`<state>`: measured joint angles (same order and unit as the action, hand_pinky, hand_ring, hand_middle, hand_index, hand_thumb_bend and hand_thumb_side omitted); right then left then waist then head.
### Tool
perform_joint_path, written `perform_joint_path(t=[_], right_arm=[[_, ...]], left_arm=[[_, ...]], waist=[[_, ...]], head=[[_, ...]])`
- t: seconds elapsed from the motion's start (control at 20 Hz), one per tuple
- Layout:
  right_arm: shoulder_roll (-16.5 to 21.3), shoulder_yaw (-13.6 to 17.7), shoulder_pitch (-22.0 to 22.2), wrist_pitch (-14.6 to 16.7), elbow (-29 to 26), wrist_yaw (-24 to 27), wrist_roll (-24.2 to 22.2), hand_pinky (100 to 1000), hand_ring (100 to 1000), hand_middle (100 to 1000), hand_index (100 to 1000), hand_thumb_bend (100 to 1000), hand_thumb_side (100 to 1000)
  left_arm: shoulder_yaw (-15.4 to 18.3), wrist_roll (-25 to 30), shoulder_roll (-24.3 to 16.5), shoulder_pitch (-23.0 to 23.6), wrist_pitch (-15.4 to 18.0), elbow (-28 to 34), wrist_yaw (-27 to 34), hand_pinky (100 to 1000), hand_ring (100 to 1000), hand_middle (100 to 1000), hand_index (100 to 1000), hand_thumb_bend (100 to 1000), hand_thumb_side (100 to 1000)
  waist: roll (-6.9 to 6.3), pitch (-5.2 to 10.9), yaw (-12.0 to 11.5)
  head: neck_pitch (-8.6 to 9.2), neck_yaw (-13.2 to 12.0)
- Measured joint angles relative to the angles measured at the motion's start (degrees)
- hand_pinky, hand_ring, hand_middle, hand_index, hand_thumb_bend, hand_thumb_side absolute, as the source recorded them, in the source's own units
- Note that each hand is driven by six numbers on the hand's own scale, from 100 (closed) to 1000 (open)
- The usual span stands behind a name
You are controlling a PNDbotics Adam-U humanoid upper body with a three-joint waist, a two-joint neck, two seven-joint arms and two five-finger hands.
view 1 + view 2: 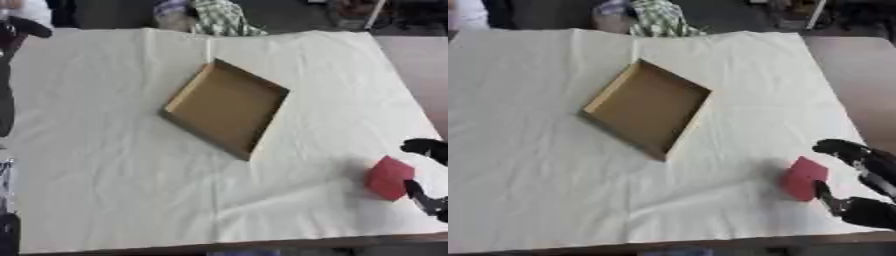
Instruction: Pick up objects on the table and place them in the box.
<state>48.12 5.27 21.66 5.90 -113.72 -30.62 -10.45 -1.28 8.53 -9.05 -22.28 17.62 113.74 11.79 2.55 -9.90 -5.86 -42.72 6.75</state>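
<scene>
Colours on my table:

- Cloth (105,150): plain cream-white, unpatterned, creases shading grey.
- Box (226,106): tan cardboard brown throughout, its walls a shade darker on the shadowed side.
- Block (804,178): solid red, no markings I can make out.
- My right hand (866,172): black.
- My left arm (7,100): black, along the near-left edge.
- Bare tabletop (859,75): dull pinkish brown beside the cloth.
- Bundled fabric (219,19) at the far edge: green-and-white check.
</scene>
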Motion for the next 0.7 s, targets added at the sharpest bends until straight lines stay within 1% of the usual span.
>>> perform_joint_path(t=[0.05,0.2,0.25,0.3,0.4,0.5,0.7], right_arm=[[0.0,-0.1,0.0,0.0,0.0,0.0,0.0,959,972,944,973,127,742],[0.0,-0.1,0.0,0.0,0.0,0.0,-0.2,964,979,950,981,176,834],[0.0,-0.2,0.0,0.1,0.0,0.0,-0.2,964,980,951,981,178,835],[0.0,-0.2,-0.1,0.1,0.0,-0.1,-0.3,966,982,953,983,202,874],[0.0,-0.2,-0.1,0.1,0.0,-0.4,-0.4,969,991,957,986,228,906],[0.0,-0.2,-0.3,-0.1,0.0,-1.1,-0.5,971,997,960,989,254,932],[0.0,-0.1,-0.3,-0.9,0.0,-2.9,-0.9,970,994,956,984,267,937]], left_arm=[[0.0,0.0,0.0,0.0,0.0,0.0,0.0,582,830,765,761,100,649],[0.0,0.0,0.0,0.0,0.0,0.0,0.0,582,830,765,761,100,648],[0.0,0.1,0.0,0.0,-0.1,0.0,0.0,582,830,765,761,100,648],[0.0,0.1,0.0,0.0,-0.1,0.0,0.0,582,831,765,761,100,648],[0.0,0.1,0.0,0.0,-0.1,0.0,0.0,581,831,765,761,100,647],[0.0,0.2,0.0,0.0,-0.2,0.0,0.0,581,831,765,760,100,647],[0.0,0.2,0.0,0.0,-0.2,0.0,0.0,581,831,765,760,100,647]], waist=[[0.0,-0.01,0.0],[0.03,-0.02,0.0],[0.03,-0.02,0.0],[0.03,-0.02,0.0],[0.03,-0.03,0.0],[0.03,-0.04,-0.1],[0.02,-0.12,-0.2]], head=[[0.0,0.0],[0.0,0.0],[0.0,0.1],[0.0,0.1],[0.0,0.2],[0.03,0.3],[0.04,0.4]])
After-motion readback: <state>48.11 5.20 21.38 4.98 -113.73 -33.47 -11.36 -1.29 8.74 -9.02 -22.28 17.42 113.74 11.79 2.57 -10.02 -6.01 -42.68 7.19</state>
